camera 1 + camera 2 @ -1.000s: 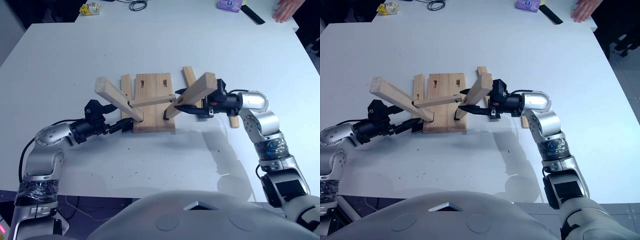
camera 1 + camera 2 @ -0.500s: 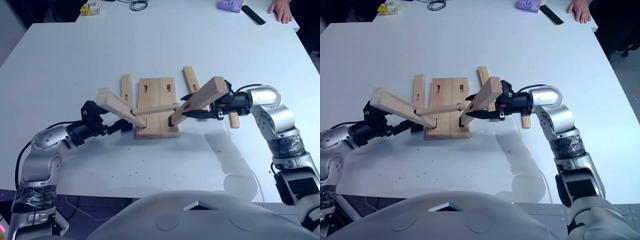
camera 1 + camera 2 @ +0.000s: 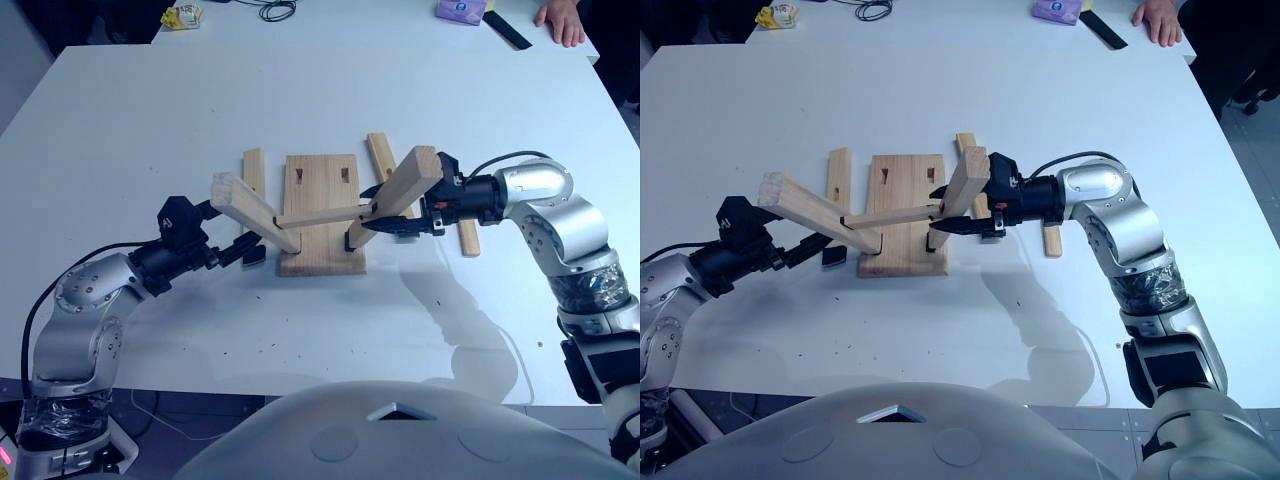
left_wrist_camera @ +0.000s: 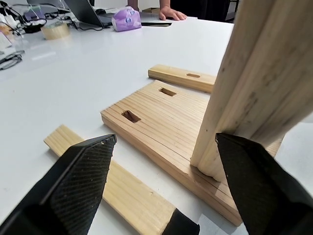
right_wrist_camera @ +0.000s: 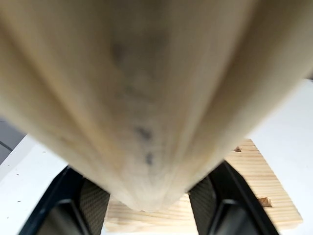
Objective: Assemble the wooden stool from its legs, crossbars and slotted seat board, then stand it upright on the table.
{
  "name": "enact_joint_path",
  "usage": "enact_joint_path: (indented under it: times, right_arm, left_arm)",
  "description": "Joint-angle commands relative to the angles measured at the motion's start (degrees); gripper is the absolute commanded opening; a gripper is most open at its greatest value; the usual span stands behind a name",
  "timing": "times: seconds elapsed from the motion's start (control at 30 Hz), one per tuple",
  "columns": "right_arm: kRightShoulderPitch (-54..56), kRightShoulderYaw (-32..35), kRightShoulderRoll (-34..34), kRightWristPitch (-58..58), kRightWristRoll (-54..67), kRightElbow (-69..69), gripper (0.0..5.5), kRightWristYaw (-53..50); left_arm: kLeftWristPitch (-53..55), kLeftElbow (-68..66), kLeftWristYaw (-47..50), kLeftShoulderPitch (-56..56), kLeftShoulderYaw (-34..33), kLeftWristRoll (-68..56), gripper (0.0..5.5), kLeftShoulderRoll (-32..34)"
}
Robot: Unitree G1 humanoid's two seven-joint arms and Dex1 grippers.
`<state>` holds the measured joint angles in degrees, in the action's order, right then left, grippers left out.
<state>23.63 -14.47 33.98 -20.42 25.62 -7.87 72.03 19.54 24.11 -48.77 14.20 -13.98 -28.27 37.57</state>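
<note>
The right gripper's point(image 3: 377, 223) jaws clamp the lower part of the tilted right leg point(image 3: 405, 185). The left gripper's point(image 3: 250, 250) jaws gape open beside the left leg's point(image 3: 250, 208) foot. A crossbar point(image 3: 320, 213) joins both legs above the seat board point(image 3: 320, 180), which lies flat mid-table point(image 3: 150, 120), well away from every edge.
</note>
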Motion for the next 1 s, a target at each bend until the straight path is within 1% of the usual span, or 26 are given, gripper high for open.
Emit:
enact_joint_path:
  times: [0.03, 0.17, 0.43, 0.6, 0.7, 0.93, 1.0]
  right_arm:
    - [0.75, -3.01, 0.45, -2.35, -0.95, 0.73, 2.01, 2.34]
    - [1.34, -3.85, -0.31, -1.52, -1.98, 2.63, 2.01, 2.44]
    - [-1.03, -2.66, -1.0, -0.69, -2.68, 4.01, 2.01, -0.46]
    - [-2.15, -5.69, -0.46, 2.28, -7.16, 5.45, 2.01, -1.54]
    - [-1.27, -7.8, 0.26, 2.4, -9.26, 6.09, 2.01, -1.67]
    - [1.25, -10.44, 0.8, 2.07, -10.86, 8.25, 2.01, -1.78]
    - [1.64, -10.56, 0.52, 1.6, -10.65, 8.56, 2.01, -2.57]
  left_arm:
    - [0.31, 2.67, -0.27, -1.7, 0.11, -1.93, 3.78, 0.26]
    - [0.85, 3.65, 0.41, -3.08, 0.42, -2.11, 3.78, -0.02]
    - [2.55, 7.35, 1.68, -4.51, 0.07, -4.23, 3.78, -0.18]
    - [4.85, 11.07, 2.71, -6.77, 0.46, -6.72, 3.78, -0.47]
    - [5.28, 11.11, 2.8, -6.97, 0.92, -6.3, 3.78, -0.85]
    - [4.55, 10.4, 4.22, -5.72, 0.99, -4.91, 3.78, -2.42]
    - [4.82, 10.41, 6.73, -7.0, -1.16, -6.74, 3.78, -4.13]
